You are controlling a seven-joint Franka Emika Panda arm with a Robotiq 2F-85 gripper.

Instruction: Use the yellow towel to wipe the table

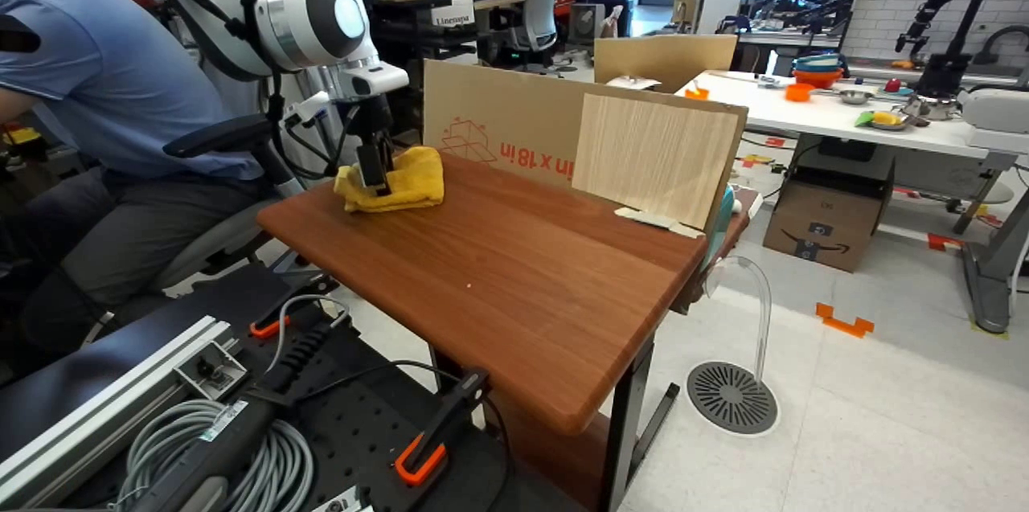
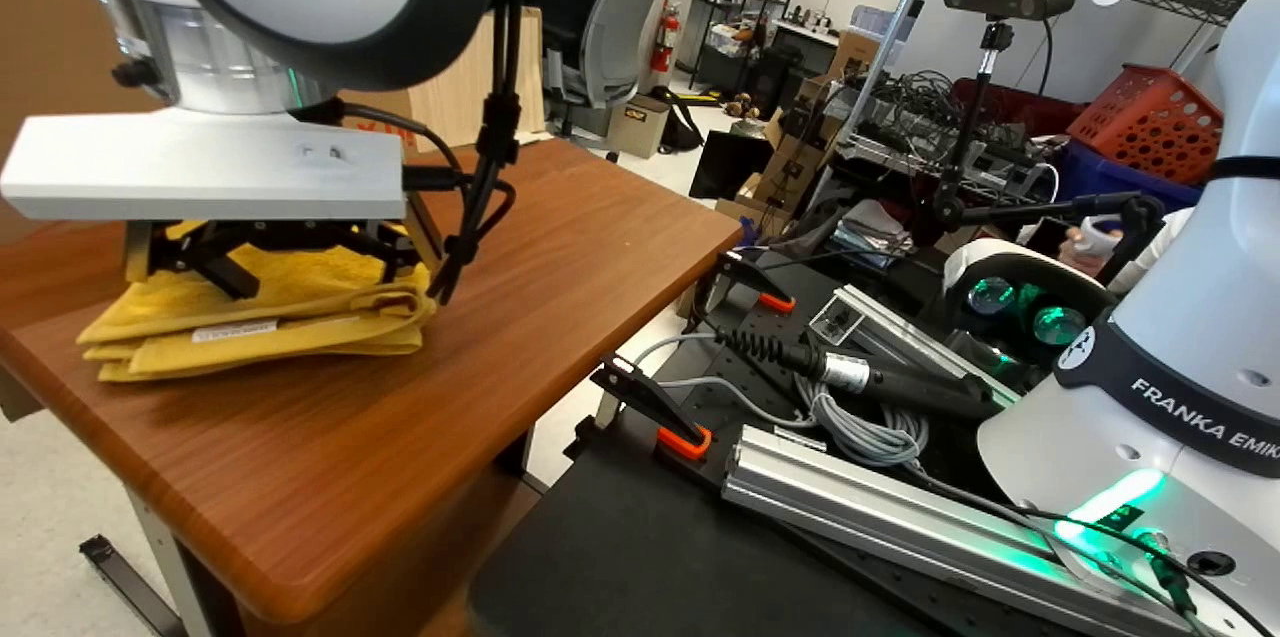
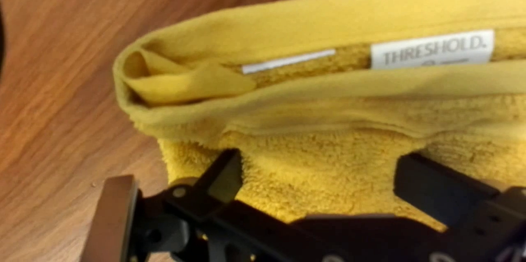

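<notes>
The yellow towel [image 1: 422, 179] lies folded in a thick stack on the brown wooden table [image 1: 522, 271], near a corner. In an exterior view, the towel [image 2: 300, 332] shows several layers and a white tag. My gripper [image 1: 381, 184] points down onto it. In the wrist view, the towel [image 3: 328, 11] has its folded edge ahead of the fingers. The fingertips of my gripper [image 3: 318, 157] are wide apart and press into the fluffy cloth, with towel surface spread between them. The undersides of the fingertips are hidden in the cloth.
A cardboard sheet [image 1: 514, 118] with a pale wood panel [image 1: 655, 154] stands along the table's edge. A black bench [image 2: 640, 537] with orange-tipped clamps [image 2: 685, 442], cables and metal rails adjoins the table. A person [image 1: 137, 86] sits close to the arm.
</notes>
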